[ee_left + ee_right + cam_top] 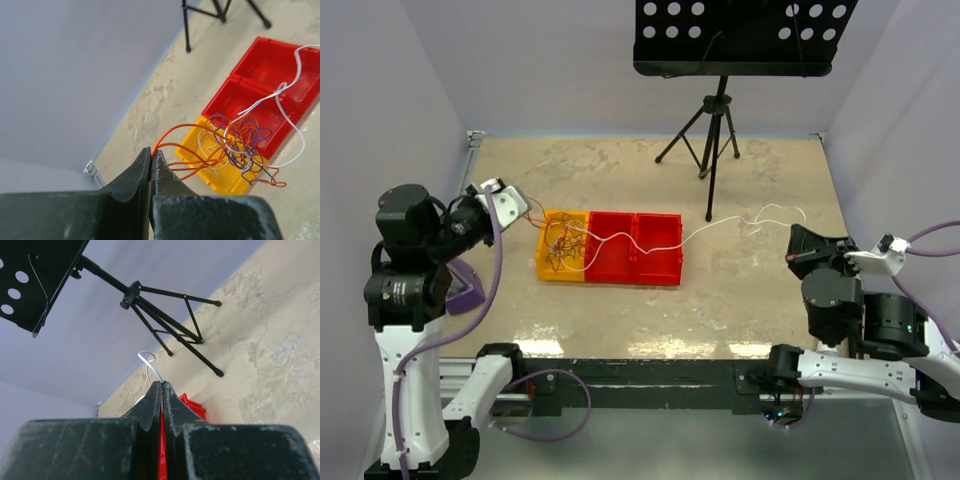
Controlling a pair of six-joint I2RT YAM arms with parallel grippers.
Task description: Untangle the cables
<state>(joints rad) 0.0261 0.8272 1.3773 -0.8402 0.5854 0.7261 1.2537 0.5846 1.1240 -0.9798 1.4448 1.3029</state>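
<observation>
The cables [565, 250] are a tangle of thin orange, purple and white wires lying over the yellow bin [548, 272]; the left wrist view shows the tangle [242, 142] too. My left gripper [523, 206] hovers just left of that bin, shut on an orange cable [172, 131] that runs from its tips [151, 150] into the tangle. A long white cable [720, 226] leads from the tangle across the red bins to my right gripper [792, 245]. In the right wrist view that gripper [162, 383] is shut on the white cable [151, 367], which curls above the tips.
Two red bins [635, 248] adjoin the yellow one on its right. A black music stand on a tripod [715, 130] stands at the back centre, its perforated tray [740, 35] overhead. Walls close in the left, back and right sides. A purple hose [485, 290] hangs by the left arm.
</observation>
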